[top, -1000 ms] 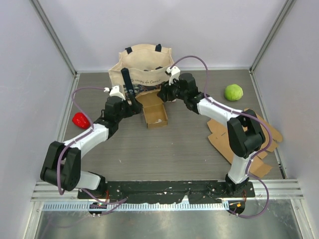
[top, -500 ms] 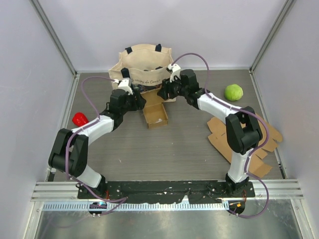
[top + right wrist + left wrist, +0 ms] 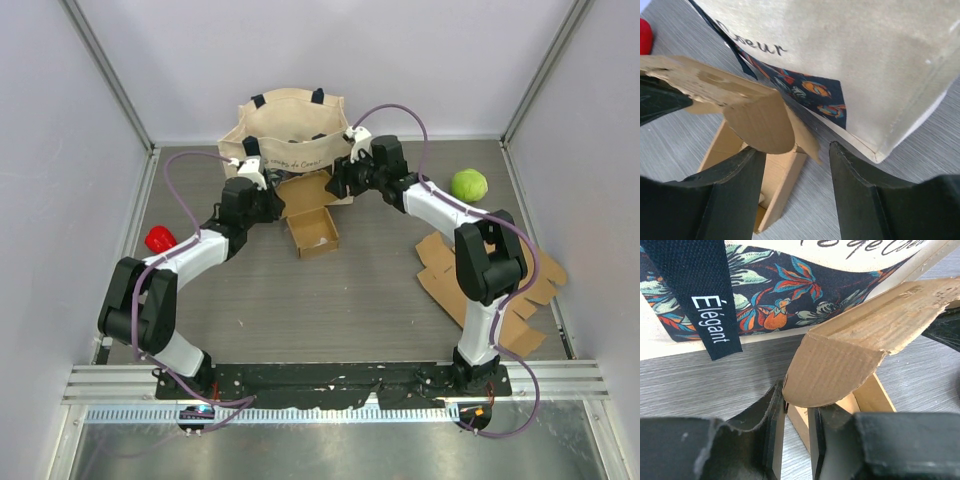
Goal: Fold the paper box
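The paper box sits open on the table, a little above the middle of the top view, right in front of the cloth bag; its back flap stands up and leans toward the bag. A moment ago the left claw was wide and further to the left; now it has come up beside the box and its fingers have drawn close together. The round edge of the flap sits just at the top of the thin gap between them; the pictures do not show if the claw really pinches it yet. The right claw has moved only a little, toward the upper right; its fingers are spread wide, with the other corner of the flap near one of them, and it holds nothing. This likely means the left claw is taking hold of the flap, so the flap can be bent down over the box. The box is not yet folded shut.
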### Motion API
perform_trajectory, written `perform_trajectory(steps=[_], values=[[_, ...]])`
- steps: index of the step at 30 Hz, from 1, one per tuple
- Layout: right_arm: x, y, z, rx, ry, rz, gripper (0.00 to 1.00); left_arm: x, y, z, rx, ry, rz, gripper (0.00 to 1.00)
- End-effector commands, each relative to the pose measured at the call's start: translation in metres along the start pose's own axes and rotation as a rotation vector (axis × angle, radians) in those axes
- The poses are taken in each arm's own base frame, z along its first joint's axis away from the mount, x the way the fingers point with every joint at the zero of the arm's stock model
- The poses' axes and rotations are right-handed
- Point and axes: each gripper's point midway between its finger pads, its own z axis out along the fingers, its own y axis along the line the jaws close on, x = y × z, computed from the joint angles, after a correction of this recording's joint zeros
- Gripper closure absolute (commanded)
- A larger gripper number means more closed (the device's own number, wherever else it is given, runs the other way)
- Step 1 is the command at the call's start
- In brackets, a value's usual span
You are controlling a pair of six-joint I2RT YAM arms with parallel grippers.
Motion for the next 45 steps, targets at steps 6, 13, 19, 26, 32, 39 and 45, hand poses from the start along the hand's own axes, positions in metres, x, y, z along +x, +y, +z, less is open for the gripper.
perform_trajectory(steps=[6, 13, 19, 26, 32, 39, 45], values=[[-0.012, -0.008, 0.001, -0.003, -0.029, -0.095, 0.36, -0.019, -0.002, -0.001, -0.013, -0.035, 0.019, 0.77], [-0.011, -0.001, 0.012, -0.08, -0.031, -0.07, 0.53, -0.023, -0.002, -0.004, -0.023, -0.039, 0.01, 0.79], [-0.019, -0.007, -0.001, 0.02, -0.083, -0.006, 0.8, -0.028, -0.002, -0.003, -0.067, -0.033, 0.003, 0.91], [-0.014, 0.021, -0.017, 0.075, -0.107, 0.044, 0.99, -0.026, -0.018, -0.011, -0.129, -0.041, 0.013, 1.0], [-0.001, 0.037, -0.031, 0.088, -0.118, 0.077, 0.94, -0.009, -0.026, -0.013, -0.142, -0.025, 0.045, 1.0], [0.01, 0.01, -0.057, 0.105, -0.036, 0.019, 0.8, 0.012, -0.036, -0.031, -0.051, 0.051, 0.065, 1.0], [0.027, 0.003, -0.076, -0.03, 0.033, -0.076, 0.55, 0.022, -0.047, -0.053, 0.021, 0.132, 0.099, 1.0]])
